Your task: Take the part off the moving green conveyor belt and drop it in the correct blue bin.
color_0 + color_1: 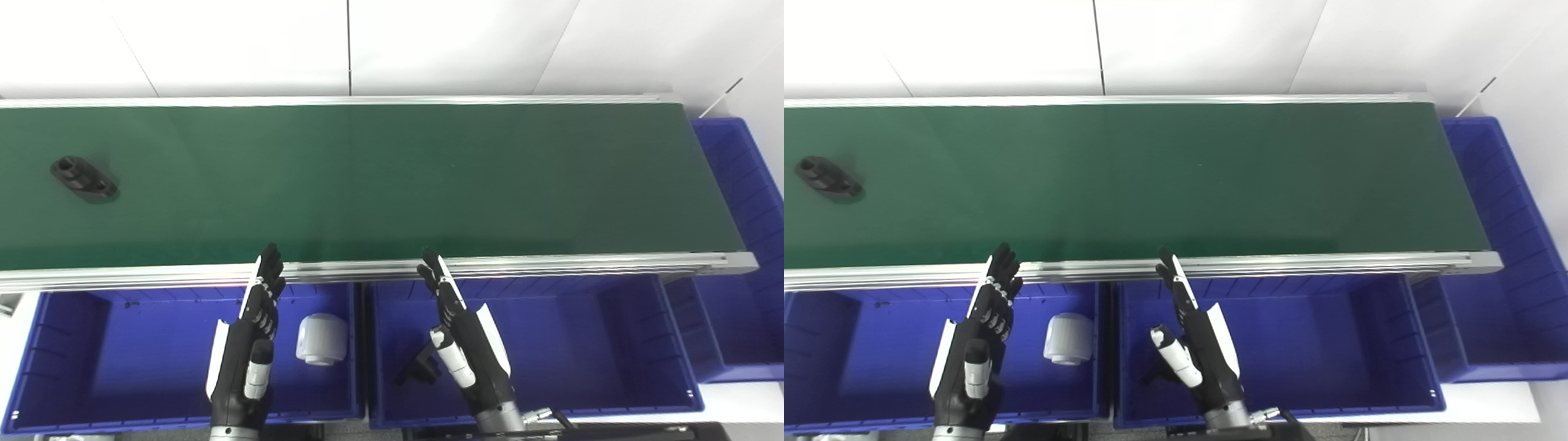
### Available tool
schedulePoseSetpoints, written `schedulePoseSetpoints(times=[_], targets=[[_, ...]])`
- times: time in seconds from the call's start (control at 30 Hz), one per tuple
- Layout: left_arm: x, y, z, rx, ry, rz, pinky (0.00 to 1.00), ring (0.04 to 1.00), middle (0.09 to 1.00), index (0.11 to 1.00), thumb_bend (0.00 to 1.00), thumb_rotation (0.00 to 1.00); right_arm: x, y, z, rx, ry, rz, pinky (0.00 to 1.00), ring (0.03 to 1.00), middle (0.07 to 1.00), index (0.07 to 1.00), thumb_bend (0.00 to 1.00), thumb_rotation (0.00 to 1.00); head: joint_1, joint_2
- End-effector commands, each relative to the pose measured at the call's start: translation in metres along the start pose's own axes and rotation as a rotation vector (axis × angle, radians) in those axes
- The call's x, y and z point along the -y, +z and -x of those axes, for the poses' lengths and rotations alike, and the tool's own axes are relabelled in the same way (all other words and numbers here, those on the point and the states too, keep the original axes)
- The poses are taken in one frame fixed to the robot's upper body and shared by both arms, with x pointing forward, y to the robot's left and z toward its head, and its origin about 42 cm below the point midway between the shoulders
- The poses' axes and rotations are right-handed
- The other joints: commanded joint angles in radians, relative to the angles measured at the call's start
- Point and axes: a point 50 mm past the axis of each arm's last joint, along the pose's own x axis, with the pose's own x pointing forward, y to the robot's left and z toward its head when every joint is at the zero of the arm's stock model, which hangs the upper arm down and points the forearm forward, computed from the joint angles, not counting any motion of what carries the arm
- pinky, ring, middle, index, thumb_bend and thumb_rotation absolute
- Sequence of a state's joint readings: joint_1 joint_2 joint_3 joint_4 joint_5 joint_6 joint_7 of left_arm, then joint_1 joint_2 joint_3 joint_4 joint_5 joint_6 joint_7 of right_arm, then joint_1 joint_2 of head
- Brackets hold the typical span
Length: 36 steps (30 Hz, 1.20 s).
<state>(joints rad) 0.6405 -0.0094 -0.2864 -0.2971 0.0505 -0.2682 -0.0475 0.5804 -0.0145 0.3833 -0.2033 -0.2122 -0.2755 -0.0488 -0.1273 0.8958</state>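
Green belt [392, 184] runs the full width beyond both sets of fingertips, edged by an aluminium rail [380, 268] that the fingertips just reach. The black part [84, 179], an oblong piece with round holes in its top, lies flat on the belt well out past the left hand's [248, 349] fingers and far off to their outer side, clear of both hands.

The left hand is held upright over the left blue bin [73, 355], fingers straight and together, thumb alongside the palm, holding nothing. The right hand [465, 343] stands the same way over the middle blue bin [588, 343], fingers extended, thumb a little apart, also empty.

Just to the inner side of the left hand's fingers, a pale grey cylindrical part [321, 339] lies in the left bin. Below the right hand's thumb, a small black part [419, 367] rests on the middle bin's floor; the left eye view shows its angular outline, while in the right eye view it is largely hidden behind the thumb and shadow.

A third blue bin [1488, 257] sits at the belt's end, well off to the outer side of the right hand's fingers. The right eye view shows more of it, and puts the black part nearer the picture's left edge.
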Motion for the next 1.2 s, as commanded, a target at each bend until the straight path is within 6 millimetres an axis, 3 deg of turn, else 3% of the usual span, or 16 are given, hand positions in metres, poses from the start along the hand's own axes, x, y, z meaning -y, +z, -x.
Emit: schedulePoseSetpoints(times=[0.0,0.9,1.17], targets=[[0.0004,0.0062,0.0031,0.048,0.001,-0.007,1.00,1.000,1.000,1.000,0.86,0.97,-0.0022,0.0066,0.0007,0.051,-0.007,-0.014,0.98,0.969,1.000,1.000,0.79,1.00,0.000,-0.004],[0.0009,0.0074,0.0031,0.051,-0.035,-0.032,1.00,1.000,1.000,1.000,0.86,0.96,-0.0018,0.0073,0.0007,0.049,0.004,-0.012,0.98,0.967,1.000,1.000,0.80,1.00,0.010,0.004],[0.0024,0.0052,0.0022,0.044,-0.039,-0.030,1.00,1.000,1.000,1.000,0.87,0.93,-0.0003,0.0056,0.0013,0.050,0.021,-0.001,1.00,0.993,1.000,1.000,0.82,1.00,0.034,-0.021]])
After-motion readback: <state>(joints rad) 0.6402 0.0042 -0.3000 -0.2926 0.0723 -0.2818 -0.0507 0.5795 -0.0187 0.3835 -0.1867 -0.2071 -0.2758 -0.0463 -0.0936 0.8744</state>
